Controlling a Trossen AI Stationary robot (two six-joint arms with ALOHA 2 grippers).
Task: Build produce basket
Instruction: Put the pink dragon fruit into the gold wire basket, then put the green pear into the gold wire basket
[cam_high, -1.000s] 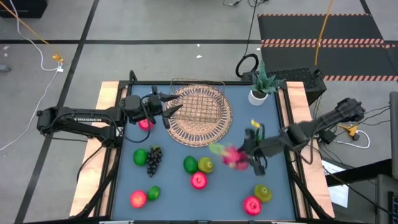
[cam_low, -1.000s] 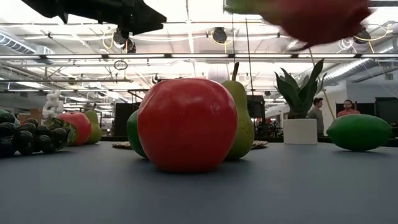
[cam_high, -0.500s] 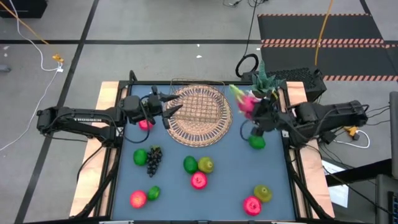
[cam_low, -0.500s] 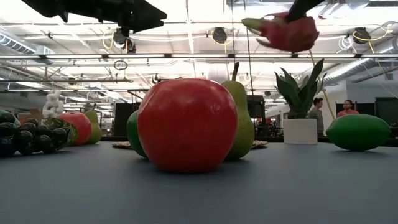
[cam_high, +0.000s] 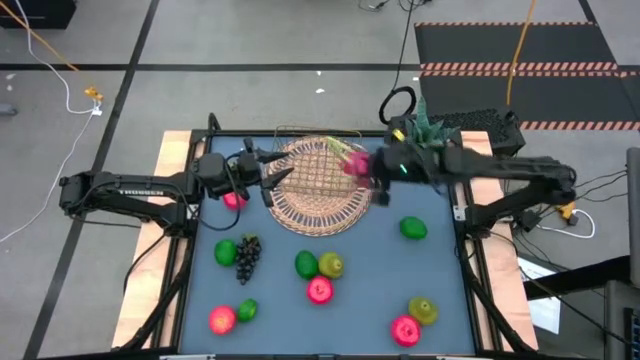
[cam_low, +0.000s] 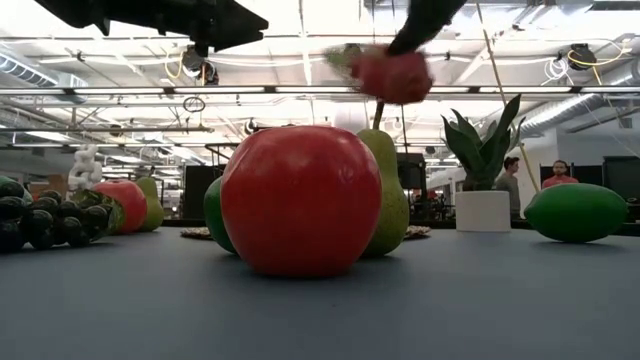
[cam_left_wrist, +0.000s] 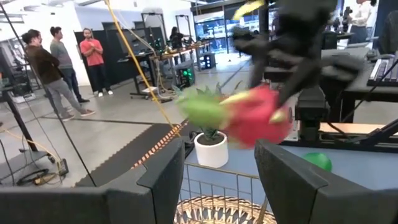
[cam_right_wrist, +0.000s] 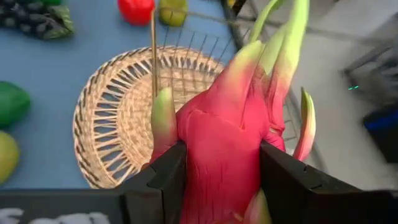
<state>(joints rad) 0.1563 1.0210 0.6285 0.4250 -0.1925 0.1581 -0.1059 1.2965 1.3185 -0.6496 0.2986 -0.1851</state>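
The right gripper (cam_high: 372, 168) is clamping the pink, green-leaved toy dragon fruit (cam_high: 355, 163) above the tan woven wicker basket (cam_high: 318, 186) directly beneath it, awaiting lowering into the well and release.

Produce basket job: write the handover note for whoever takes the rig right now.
Right gripper: shut on the pink dragon fruit with green leaf tips, held in the air over the right part of the tan woven wicker basket.
Left gripper: open, nothing in it, over the basket's left rim.
Done: nothing visible in the basket.
Left: release the dragon fruit, then load the red apples, green lime, pears and dark grape bunch lying on the blue table.
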